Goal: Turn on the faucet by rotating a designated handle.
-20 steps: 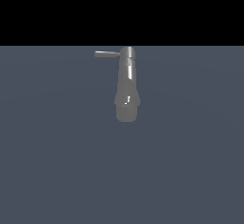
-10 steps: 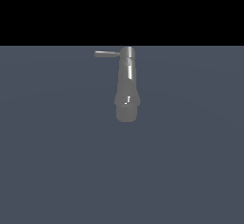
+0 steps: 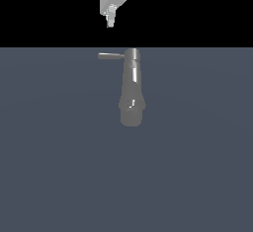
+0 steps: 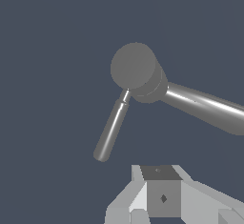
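On the flat grey-blue floor (image 3: 59, 167) stood the faucet (image 3: 131, 90), a shiny grey metal body with its narrow cylindrical end at the far edge of the floor and its wider, rounded end nearer the exterior camera. The handle (image 3: 111, 56), a thin short rod, stuck out sideways from the narrow end toward the exterior view's left. My gripper (image 3: 110, 22) hung above it against the black background, well apart from the faucet and touching nothing; only the white lower part of my hand showed, reaching in from the upper edge of the exterior view, with the tip roughly over the handle's free end. From my wrist camera I saw the faucet (image 4: 190, 101) end-on, its round cap facing me, and the handle (image 4: 111, 131) slanting away from that cap. Pale grey parts of my gripper (image 4: 159, 197) filled the edge of that view. I could not tell whether my fingers were spread or closed.
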Action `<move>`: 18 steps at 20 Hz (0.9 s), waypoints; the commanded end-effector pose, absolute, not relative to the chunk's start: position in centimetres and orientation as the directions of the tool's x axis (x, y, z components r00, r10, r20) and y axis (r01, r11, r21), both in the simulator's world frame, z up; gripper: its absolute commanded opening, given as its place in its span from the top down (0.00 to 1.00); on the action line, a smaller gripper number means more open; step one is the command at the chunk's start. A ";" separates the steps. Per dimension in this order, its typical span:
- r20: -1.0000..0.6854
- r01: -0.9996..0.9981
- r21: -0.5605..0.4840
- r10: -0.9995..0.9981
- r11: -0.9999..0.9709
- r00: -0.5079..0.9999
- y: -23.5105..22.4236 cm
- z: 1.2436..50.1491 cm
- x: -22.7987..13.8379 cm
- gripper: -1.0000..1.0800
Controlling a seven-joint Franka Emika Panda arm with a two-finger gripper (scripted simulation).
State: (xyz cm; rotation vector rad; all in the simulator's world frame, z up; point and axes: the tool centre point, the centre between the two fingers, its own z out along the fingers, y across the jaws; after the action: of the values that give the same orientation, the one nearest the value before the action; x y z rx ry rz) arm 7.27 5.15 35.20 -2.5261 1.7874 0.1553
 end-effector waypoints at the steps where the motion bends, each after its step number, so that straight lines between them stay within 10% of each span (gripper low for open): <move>1: -0.096 -0.961 0.033 -0.958 -0.274 0.270 5.6 33.5 8.7 1.00; 18: -0.020 -0.998 0.061 -1.000 0.013 -0.015 8.1 24.3 14.2 1.00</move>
State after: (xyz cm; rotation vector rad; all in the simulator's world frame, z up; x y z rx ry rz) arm 13.94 8.02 24.72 -2.2404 2.2379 0.0971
